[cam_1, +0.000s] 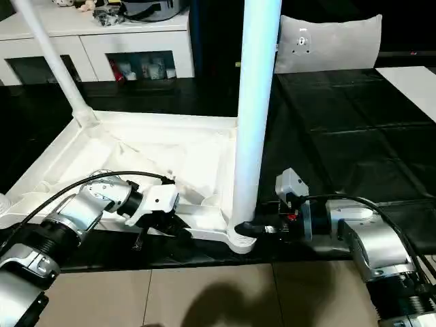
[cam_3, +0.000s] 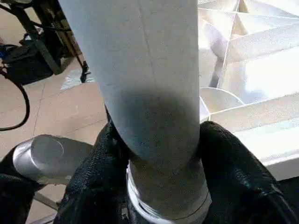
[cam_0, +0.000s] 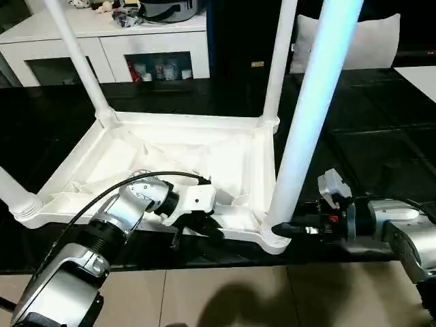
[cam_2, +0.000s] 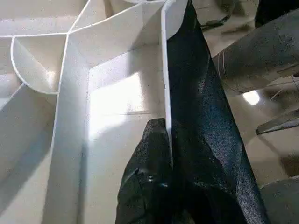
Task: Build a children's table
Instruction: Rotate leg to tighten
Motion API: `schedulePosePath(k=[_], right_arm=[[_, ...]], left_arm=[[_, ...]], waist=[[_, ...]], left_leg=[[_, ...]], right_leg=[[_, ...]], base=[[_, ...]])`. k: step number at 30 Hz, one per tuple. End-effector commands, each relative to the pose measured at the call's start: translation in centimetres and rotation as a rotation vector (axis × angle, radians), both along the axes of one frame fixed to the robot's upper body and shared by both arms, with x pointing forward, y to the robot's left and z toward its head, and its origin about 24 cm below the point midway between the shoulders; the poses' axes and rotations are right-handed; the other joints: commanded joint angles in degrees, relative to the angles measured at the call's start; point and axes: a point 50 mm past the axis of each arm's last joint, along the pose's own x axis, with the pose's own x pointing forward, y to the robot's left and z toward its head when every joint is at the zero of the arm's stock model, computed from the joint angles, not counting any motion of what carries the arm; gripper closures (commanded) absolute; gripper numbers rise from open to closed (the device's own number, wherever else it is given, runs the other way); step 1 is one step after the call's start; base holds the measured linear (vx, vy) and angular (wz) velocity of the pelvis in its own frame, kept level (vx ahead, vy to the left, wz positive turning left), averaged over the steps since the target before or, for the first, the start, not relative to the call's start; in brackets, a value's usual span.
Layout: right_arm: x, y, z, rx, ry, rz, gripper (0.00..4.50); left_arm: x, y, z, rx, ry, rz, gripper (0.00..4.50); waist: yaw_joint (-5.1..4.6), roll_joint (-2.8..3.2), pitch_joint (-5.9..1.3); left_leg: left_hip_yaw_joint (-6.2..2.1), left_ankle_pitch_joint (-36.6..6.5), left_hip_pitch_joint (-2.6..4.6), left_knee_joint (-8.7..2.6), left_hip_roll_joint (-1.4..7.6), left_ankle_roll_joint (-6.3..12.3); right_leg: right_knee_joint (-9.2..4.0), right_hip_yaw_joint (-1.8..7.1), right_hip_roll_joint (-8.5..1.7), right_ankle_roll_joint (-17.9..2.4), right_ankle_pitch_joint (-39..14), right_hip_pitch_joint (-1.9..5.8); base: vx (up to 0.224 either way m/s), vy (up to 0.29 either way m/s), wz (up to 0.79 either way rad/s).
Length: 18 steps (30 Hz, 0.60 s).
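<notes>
Support: a black, glossy surface (cam_0: pixel 381 136) is seen, ending at a near edge above a beige tiled floor (cam_0: pixel 225 293).
Lying on it: the children's table (cam_0: pixel 170 157) is laid upside down, ribbed underside up, near the front edge.
Legs: four white legs are stood upright in its corner sockets.
Far right: a white panel (cam_0: pixel 419 78) is laid flat on the black surface.

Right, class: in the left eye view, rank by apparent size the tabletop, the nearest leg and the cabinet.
1. Tabletop, widest.
2. Nearest leg, but it stands close to the camera, which inflates it.
3. Cabinet, far off and cropped, so unsure.
</notes>
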Motion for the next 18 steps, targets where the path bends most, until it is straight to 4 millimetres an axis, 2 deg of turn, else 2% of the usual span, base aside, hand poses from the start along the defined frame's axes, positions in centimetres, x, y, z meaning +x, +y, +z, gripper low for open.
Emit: schedulePosePath(k=[1,4,6,7,8,9,10,11,12,13,15,17,18], right_arm=[[-0.3,1.1,0.2,0.079,0.031,0.038,2.55],[-0.2,1.6,0.1,0.085,0.017,-0.011,2.55],[0.4,2.0,-0.7,0.033,-0.005,-0.141,2.55],[1.4,2.1,-1.3,-0.001,0.005,-0.270,2.55],[2.0,2.1,-1.8,-0.020,0.016,-0.347,2.55],[2.4,2.1,-2.0,-0.024,0.023,-0.397,2.55],[3.7,2.2,-2.5,-0.035,0.053,-0.559,2.55],[3.8,2.3,-2.5,-0.035,0.057,-0.582,2.55],[4.4,2.5,-2.7,-0.042,0.062,-0.649,2.55],[5.0,2.8,-2.8,-0.057,0.059,-0.729,2.55],[5.4,3.2,-2.9,-0.064,0.058,-0.785,2.55],[5.8,3.8,-2.6,-0.022,0.016,-0.817,2.55],[5.8,3.8,-2.6,-0.022,0.016,-0.817,2.20]], left_arm=[[-0.1,-0.8,-0.2,-0.010,0.028,-0.002,4.50],[0.3,-1.1,0.0,-0.049,0.044,0.052,4.50],[1.0,-1.5,0.0,-0.066,0.036,0.168,4.50],[1.4,-1.9,0.0,-0.098,0.033,0.247,4.50],[1.7,-2.3,0.0,-0.119,0.033,0.289,4.50],[1.8,-2.5,0.0,-0.137,0.043,0.318,4.50],[2.2,-3.4,0.2,-0.192,0.076,0.409,4.50],[2.2,-3.5,0.2,-0.200,0.082,0.422,4.50],[2.4,-4.0,0.2,-0.208,0.081,0.466,4.50],[2.6,-4.5,0.2,-0.207,0.065,0.514,4.50],[2.9,-5.1,0.1,-0.205,0.042,0.568,4.50],[3.1,-5.7,0.2,-0.203,0.013,0.614,4.50],[3.1,-5.7,0.2,-0.203,0.013,0.614,4.50]], waist=[[-0.07,-1.38,-3.59],[-0.09,-1.36,-3.50],[-0.31,-1.12,-3.32],[-0.70,-1.15,-3.13],[-0.80,-1.15,-3.10],[-1.32,-1.26,-3.09],[-2.18,-1.20,-3.09],[-2.48,-0.99,-3.04],[-2.82,-1.04,-3.07],[-3.49,-0.99,-3.16],[-3.94,-1.08,-3.23],[-4.03,-1.22,-3.24],[-3.97,-1.15,-3.27]], left_leg=[[-0.12,-7.9,-0.42,-3.62,1.89,4.75],[-0.14,-8.0,-0.42,-3.72,1.79,4.52],[-0.11,-8.8,-0.28,-3.77,1.63,3.70],[-0.11,-9.7,-0.31,-3.85,1.33,2.85],[-0.24,-10.1,-0.30,-3.90,1.16,2.40],[-0.33,-10.7,-0.25,-3.95,0.93,1.69],[-0.39,-10.9,-0.29,-3.94,0.79,1.37],[-0.45,-11.4,-0.34,-3.96,0.82,1.21],[-0.50,-11.8,-0.24,-3.94,0.79,1.16],[-0.58,-11.7,-0.46,-3.97,0.81,1.47],[-0.47,-11.6,-0.34,-3.86,0.66,1.96],[-0.22,-11.2,-0.29,-3.71,0.48,3.21],[-0.20,-11.0,-0.32,-3.71,0.53,3.44]], right_leg=[[-3.81,2.52,-3.38,-9.8,-19.6,3.50],[-3.95,2.45,-3.30,-9.2,-20.9,3.48],[-4.34,2.37,-3.21,-8.5,-23.0,3.20],[-4.69,2.16,-3.10,-7.5,-25.8,3.23],[-4.91,1.94,-3.17,-6.8,-27.6,3.28],[-5.24,1.70,-3.14,-5.5,-29.8,3.36],[-5.26,1.63,-3.10,-5.6,-30.2,3.26],[-5.37,1.55,-3.13,-5.6,-30.6,3.16],[-5.53,1.44,-3.06,-5.4,-30.7,3.16],[-5.49,1.53,-3.04,-5.6,-29.2,3.27],[-5.55,1.54,-2.93,-6.0,-28.0,3.17],[-5.75,1.65,-2.88,-5.8,-28.0,3.11],[-5.75,1.68,-2.98,-5.8,-28.0,3.08]], base=[[0.000,0.000,0.00],[0.000,0.000,0.00],[0.000,0.000,0.00],[0.000,0.000,0.00],[0.000,0.000,0.00],[0.000,0.000,0.00],[0.000,0.000,0.00],[0.000,0.000,0.00],[0.000,0.000,0.00],[0.000,0.000,0.00],[0.000,0.000,0.00],[0.000,0.000,0.00],[0.000,0.000,0.00]])
